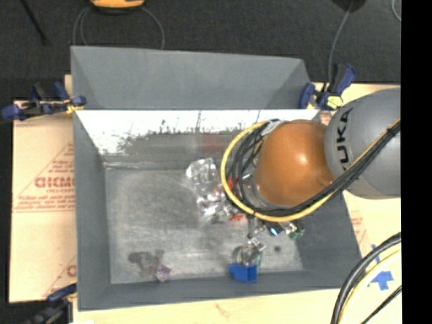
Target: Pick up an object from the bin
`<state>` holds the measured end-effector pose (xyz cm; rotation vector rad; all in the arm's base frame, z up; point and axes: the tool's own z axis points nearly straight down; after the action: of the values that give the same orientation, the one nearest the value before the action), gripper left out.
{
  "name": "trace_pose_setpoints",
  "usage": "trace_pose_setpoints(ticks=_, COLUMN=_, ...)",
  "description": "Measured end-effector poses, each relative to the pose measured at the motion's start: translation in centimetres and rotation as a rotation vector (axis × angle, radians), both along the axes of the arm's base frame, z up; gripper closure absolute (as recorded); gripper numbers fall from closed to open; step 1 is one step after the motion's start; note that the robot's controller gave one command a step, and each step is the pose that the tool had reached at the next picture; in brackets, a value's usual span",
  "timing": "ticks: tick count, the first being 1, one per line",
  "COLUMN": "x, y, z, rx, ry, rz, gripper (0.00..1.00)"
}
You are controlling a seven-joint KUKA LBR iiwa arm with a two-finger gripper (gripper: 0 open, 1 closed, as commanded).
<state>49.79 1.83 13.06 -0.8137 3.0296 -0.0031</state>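
Note:
My gripper (250, 250) hangs low near the bin's front wall, right of the middle, below the orange-domed wrist. Directly under its tip lies a small blue block (243, 273), touching or almost touching it. A crumpled clear plastic piece (204, 184) lies in the middle of the bin, just left of the wrist, with a bit of red at its lower right edge. A small green thing (294, 233) peeks out under the wrist's right side.
A small grey and purple thing (151, 264) lies at the front left of the bin floor. The arm and its cables cover the bin's right part.

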Motion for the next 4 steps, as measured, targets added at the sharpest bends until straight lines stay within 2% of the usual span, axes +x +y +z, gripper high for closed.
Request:
trace_pose_setpoints(ticks=1, x=5.4, y=-5.9, z=-4.5, rx=-0.002, ry=0.001, rz=0.082, gripper=0.00)
trace_pose_setpoints(ticks=2, x=6.4, y=-7.7, z=3.8, rx=0.002, ry=-0.005, rz=-0.139, gripper=0.00)
trace_pose_setpoints(ticks=3, x=4.1, y=-4.6, z=-4.3, rx=-0.001, ry=0.005, rz=-0.024, gripper=0.00)
trace_pose_setpoints(ticks=4, x=10.2, y=-3.6, z=2.8, rx=-0.002, ry=0.008, rz=-0.334, gripper=0.00)
